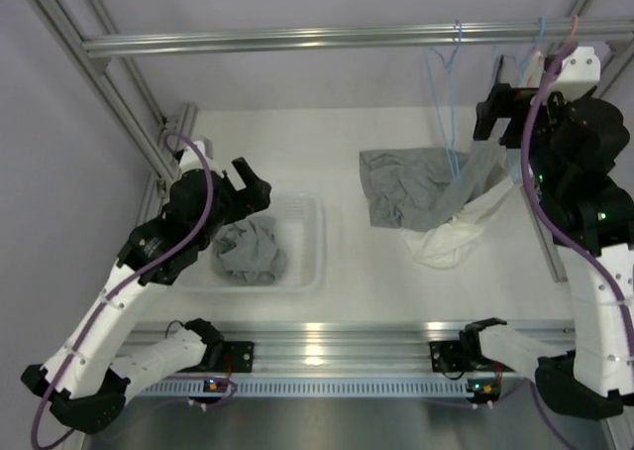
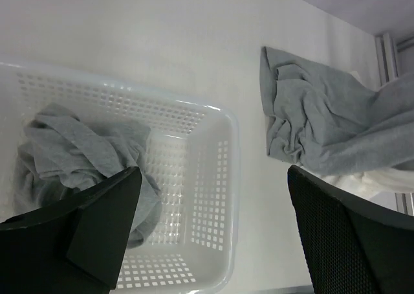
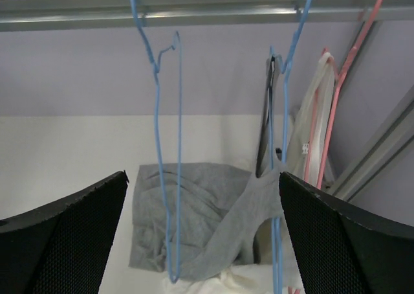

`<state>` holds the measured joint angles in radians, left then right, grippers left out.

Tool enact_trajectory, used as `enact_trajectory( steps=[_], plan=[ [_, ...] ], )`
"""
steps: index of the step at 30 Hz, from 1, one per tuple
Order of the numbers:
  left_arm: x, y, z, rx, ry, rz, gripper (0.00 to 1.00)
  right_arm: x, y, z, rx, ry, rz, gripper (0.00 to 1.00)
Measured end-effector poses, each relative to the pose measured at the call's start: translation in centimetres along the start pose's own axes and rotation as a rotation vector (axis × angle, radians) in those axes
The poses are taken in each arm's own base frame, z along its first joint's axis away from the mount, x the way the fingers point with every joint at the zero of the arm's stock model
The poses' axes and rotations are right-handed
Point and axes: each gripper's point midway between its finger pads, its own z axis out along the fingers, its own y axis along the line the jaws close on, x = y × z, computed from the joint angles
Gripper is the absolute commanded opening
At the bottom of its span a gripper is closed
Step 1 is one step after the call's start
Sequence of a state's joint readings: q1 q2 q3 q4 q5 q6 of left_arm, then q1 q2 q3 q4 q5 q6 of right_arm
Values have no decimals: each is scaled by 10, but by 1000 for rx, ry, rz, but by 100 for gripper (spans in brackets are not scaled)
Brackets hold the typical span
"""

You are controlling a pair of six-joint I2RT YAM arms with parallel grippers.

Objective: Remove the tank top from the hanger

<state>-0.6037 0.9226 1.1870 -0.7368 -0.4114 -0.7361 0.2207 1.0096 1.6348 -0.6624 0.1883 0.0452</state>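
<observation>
Hanging item: grey fabric tank top (image 3: 213,223), one strap over a blue wire hanger (image 3: 284,113), body trailing onto the white bench (image 1: 327,133).
Right claw (image 3: 202,177): wide open, empty, facing the hanger, not touching it.
Left claw (image 2: 213,171): wide open, empty, above a white perforated plastic basket (image 2: 229,145) holding crumpled grey cloth (image 2: 71,151).

Left arm (image 1: 149,257) low, fingers (image 2: 97,236) apart, right arm (image 1: 586,207) raised, fingers (image 3: 343,242) apart

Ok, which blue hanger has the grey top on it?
The right blue hanger, beside the pink hanger: a strap of the grey top hangs on it. The left blue hanger is bare wire.
</observation>
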Motion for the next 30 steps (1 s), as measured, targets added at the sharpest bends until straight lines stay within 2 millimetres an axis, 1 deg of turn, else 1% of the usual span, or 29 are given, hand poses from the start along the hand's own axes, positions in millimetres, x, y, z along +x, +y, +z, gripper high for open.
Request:
enact_trajectory(
  steps=[1, 3, 5, 6, 7, 11, 13, 15, 17, 20, 22, 23, 24, 27, 28, 29, 30],
  plan=[
    [-5, -5, -7, 27, 3, 24, 99, -4, -2, 7, 12, 3, -15, 97],
    [-5, -6, -18, 53, 34, 92, 99, -11, -8, 27, 39, 36, -58, 96],
    [0, 0, -24, 54, 64, 157, 99, -20, -16, 42, 69, 50, -84, 95],
    [3, 6, -28, 47, 77, 194, 99, -25, -21, 49, 88, 49, -94, 93],
    [5, 13, -31, 38, 83, 226, 99, -25, -28, 55, 110, 53, -101, 91],
    [9, 44, -43, -15, 36, 289, 99, -10, -49, 63, 163, 117, -114, 89],
    [17, 61, -44, -38, 11, 303, 99, -2, -54, 67, 168, 145, -117, 89],
    [32, 79, -41, -72, 18, 316, 99, 5, -56, 73, 168, 171, -126, 88],
    [43, 88, -37, -95, 43, 332, 99, 14, -58, 80, 172, 198, -135, 89],
    [48, 92, -33, -112, 55, 342, 99, 27, -61, 92, 178, 239, -149, 89],
    [48, 91, -32, -110, 52, 342, 99, 36, -63, 101, 178, 267, -157, 84],
    [47, 90, -32, -107, 49, 339, 99, 40, -63, 104, 177, 277, -160, 78],
    [46, 90, -32, -104, 45, 338, 99, 45, -64, 108, 178, 291, -164, 65],
    [44, 88, -33, -94, 34, 331, 99, 59, -73, 115, 189, 332, -164, 49],
    [44, 87, -33, -91, 33, 330, 99, 64, -77, 117, 197, 347, -163, 49],
    [44, 87, -33, -90, 32, 329, 99, 67, -79, 120, 201, 356, -161, 45],
    [44, 86, -33, -88, 32, 329, 99, 70, -81, 122, 203, 365, -161, 43]
  ],
)
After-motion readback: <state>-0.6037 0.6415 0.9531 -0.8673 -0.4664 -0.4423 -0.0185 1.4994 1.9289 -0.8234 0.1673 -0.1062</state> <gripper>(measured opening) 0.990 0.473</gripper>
